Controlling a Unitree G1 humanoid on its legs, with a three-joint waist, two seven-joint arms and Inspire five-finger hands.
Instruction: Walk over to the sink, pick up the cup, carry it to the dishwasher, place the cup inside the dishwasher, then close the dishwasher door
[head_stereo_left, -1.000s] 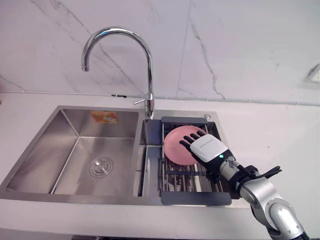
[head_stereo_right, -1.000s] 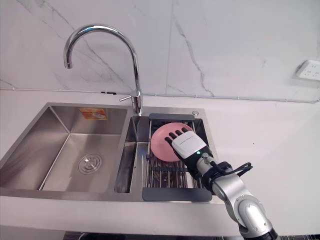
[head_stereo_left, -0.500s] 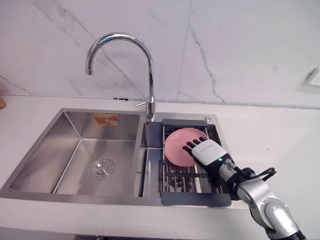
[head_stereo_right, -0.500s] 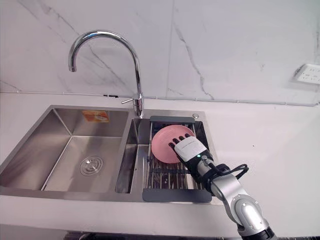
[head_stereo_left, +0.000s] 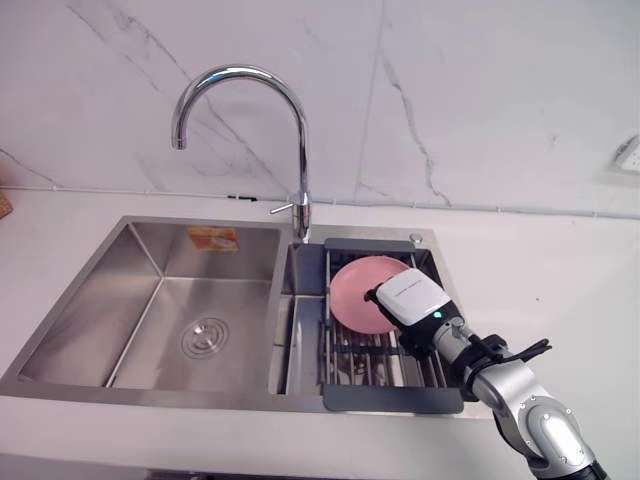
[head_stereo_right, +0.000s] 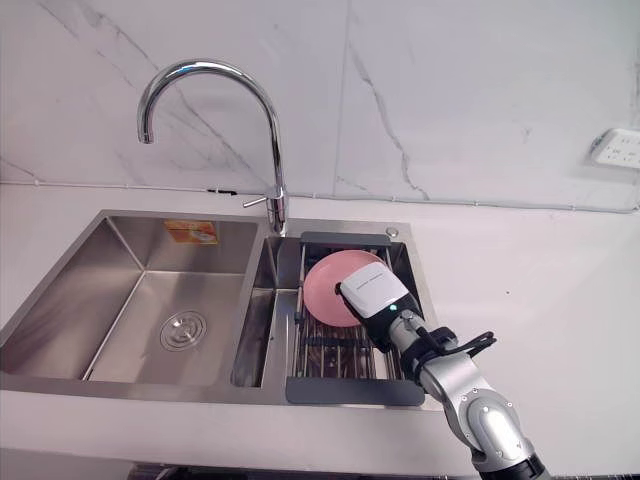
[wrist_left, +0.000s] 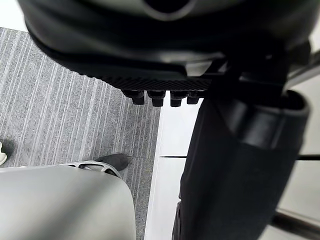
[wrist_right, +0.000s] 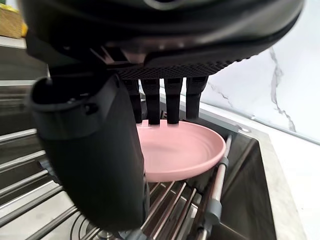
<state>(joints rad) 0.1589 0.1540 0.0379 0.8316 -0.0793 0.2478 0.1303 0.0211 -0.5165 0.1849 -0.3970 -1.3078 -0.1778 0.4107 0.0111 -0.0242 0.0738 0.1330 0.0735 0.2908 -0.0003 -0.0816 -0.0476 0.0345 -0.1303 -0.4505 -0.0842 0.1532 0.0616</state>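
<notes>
Object at hand: shallow pink plate (head_stereo_left: 352, 292), round, smooth, matte with faint concentric rings; dish-shaped rather than a cup. It lies tilted on the rack (head_stereo_left: 392, 397), just in front of the tap (head_stereo_left: 299, 150) and a little to its right. Right hand (head_stereo_left: 412, 303) is over the plate's near-right part, fingers (wrist_right: 172, 102) nearly straight and pointing down toward the rim, thumb apart below; nothing clasped, and contact cannot be confirmed. Step judged: pick-up at the sink (head_stereo_left: 120, 285), grasp not yet made. Next move calls for fingers over the rim and thumb under it, closing gently, since a thin, slick rim could slip. Rack: steel bars in a dark frame. Sink brushed steel, tap polished chrome. Left hand (wrist_left: 240, 150) idle and relaxed, well away from the tap, holding nothing.
</notes>
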